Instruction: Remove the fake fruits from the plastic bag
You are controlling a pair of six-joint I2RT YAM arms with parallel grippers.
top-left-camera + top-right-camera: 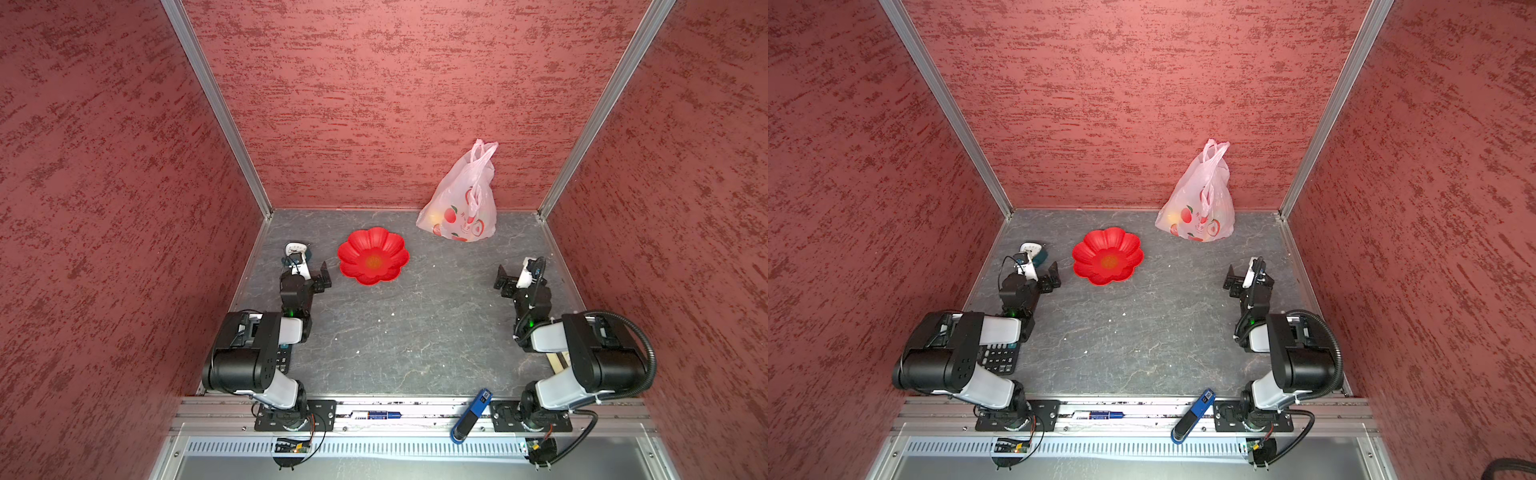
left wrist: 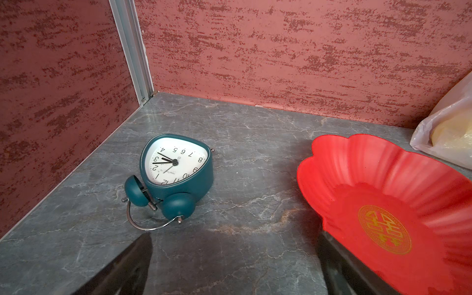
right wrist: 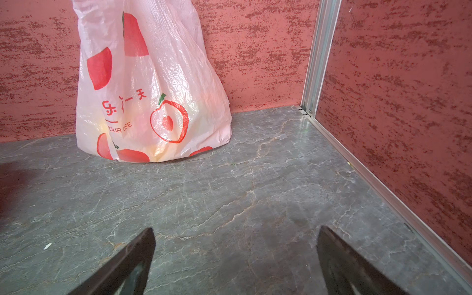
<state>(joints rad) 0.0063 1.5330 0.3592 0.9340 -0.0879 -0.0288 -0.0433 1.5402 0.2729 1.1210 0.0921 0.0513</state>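
The pale-pink plastic bag (image 1: 461,199) stands upright against the back wall at the right in both top views, handles up and printed with red fruit pictures. The fake fruits (image 1: 434,217) show only as dim yellow and cream shapes through the plastic, one cream lump (image 2: 452,132) in the left wrist view. My right gripper (image 3: 236,229) is open over bare floor, well short of the bag (image 3: 148,97). My left gripper (image 2: 235,237) is open too, empty, low on the left beside the red plate.
A red flower-shaped plate (image 1: 353,245) lies left of the bag. A teal alarm clock (image 2: 176,166) lies near the left wall. A black calculator (image 1: 998,357) sits under the left arm. A blue-black tool (image 1: 471,415) rests on the front rail. Red walls close three sides.
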